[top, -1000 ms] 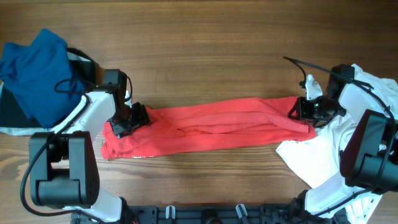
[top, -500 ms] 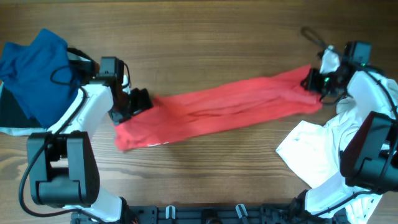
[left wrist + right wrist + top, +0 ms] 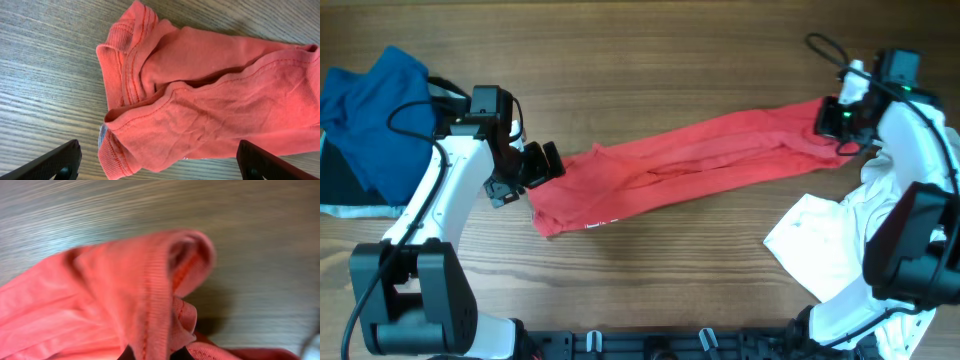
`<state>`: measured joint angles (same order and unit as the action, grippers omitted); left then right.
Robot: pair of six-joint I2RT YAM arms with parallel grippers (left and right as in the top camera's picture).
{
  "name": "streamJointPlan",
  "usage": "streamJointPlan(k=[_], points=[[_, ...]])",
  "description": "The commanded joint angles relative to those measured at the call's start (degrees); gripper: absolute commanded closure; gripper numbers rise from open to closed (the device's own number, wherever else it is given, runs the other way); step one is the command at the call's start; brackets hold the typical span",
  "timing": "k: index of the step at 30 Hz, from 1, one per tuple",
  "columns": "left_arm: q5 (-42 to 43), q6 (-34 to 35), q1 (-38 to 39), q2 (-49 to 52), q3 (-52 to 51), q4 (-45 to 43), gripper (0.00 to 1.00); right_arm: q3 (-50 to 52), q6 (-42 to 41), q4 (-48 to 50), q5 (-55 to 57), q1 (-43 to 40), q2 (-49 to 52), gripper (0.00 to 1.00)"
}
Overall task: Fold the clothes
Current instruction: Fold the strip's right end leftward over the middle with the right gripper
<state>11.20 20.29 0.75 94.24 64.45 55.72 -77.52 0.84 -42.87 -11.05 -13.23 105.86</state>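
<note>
Moved since a second ago: red shirt (image 3: 690, 165), from level to slanted, right end hauled toward the far right, left end dragged inward.

Left end effector (image 3: 535, 168): released within that span; now spread wide, clear of the cloth, just beside the shirt's left end. Holds nothing.

Right end effector (image 3: 834, 118): clamped tight on a ribbed edge at the shirt's right end, with cloth bunched over the fingertips in the wrist view.

Shirt position: lies on the worktop (image 3: 650, 60) as a long rumpled band, low at left, high at right, doubled over itself along its length.

Nearby: white shirts (image 3: 820, 250) heaped at right, just below the held end; blue cloth (image 3: 375, 110) well apart at far left.

Judged step: straightening out before a fold; no fold begun yet.

Risks from here:
- Pulling from one end only: likely drags the whole band instead of flattening it, with nothing pinning the left end.
- Regrasping at left: may catch a single layer or the collar seam and twist the band.
- Lowering the right end: may land on the white heap and tangle.
</note>
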Motion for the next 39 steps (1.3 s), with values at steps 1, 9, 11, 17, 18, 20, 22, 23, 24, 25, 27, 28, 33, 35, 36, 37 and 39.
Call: streamJointPlan(k=[1,9,11,17,18,20,22,23,24,25,27,28,33,35,36,37,39], points=[[-0.3,0.1,-0.3,-0.7,0.7,0.5,0.00,-1.6,-3.5,-0.8,2.8,6.6,0.6,0.96],[-0.4,-0.2,-0.3,-0.7,0.4,0.3,0.00,-1.6,-10.1,-1.6,2.8,22.3,0.7,0.96],[-0.4,-0.2,-0.3,-0.7,0.4,0.3,0.00,-1.6,-11.5,-0.9,2.8,24.9,0.7,0.96],[-0.3,-0.3,-0.3,-0.7,0.4,0.5,0.00,-1.6,-13.0,0.7,2.8,30.7,0.7,0.95],[-0.3,-0.3,-0.3,-0.7,0.4,0.5,0.00,-1.6,-13.0,0.7,2.7,31.2,0.7,0.94],[-0.3,-0.3,-0.3,-0.7,0.4,0.5,0.00,-1.6,-13.0,0.7,2.7,31.8,0.7,0.89],[-0.3,-0.3,-0.3,-0.7,0.4,0.5,0.00,-1.6,-12.9,0.7,1.2,32.6,0.7,0.78],[-0.3,-0.3,-0.3,-0.7,0.4,0.5,0.00,-1.6,-12.8,0.7,0.0,32.9,0.7,0.68],[-0.4,-0.3,-0.3,-0.7,0.4,0.5,0.00,-1.6,-12.1,0.7,-1.9,33.2,0.7,0.59],[-0.4,-0.4,-0.3,-0.7,0.4,0.5,0.00,-1.6,-8.7,0.7,-5.6,33.4,0.7,0.50],[-0.4,-0.4,-0.3,-0.7,0.4,0.5,0.00,-1.6,0.6,-0.2,-14.0,33.4,0.7,0.46],[-0.4,-0.4,-0.3,-0.7,0.4,0.4,0.00,-1.6,2.2,-0.9,-14.0,33.4,0.7,0.47],[-0.4,-0.4,-0.3,-0.7,0.4,0.5,0.00,-1.6,-9.8,-3.5,6.3,32.2,0.7,0.50],[-0.4,-0.4,-0.3,-0.7,0.4,0.5,0.00,-1.6,-13.7,-4.8,12.0,31.9,0.7,0.50],[-0.4,-0.4,-0.3,-0.7,0.4,0.5,0.00,-1.6,-15.1,-5.1,13.7,31.9,0.7,0.50],[-0.4,-0.3,-0.3,-0.7,0.4,0.4,0.00,-1.6,-16.5,-5.4,15.4,31.9,0.7,0.50],[-0.4,-0.4,-0.3,-0.7,0.4,0.4,0.00,-1.5,-17.6,-5.4,15.8,31.9,0.7,0.53]])
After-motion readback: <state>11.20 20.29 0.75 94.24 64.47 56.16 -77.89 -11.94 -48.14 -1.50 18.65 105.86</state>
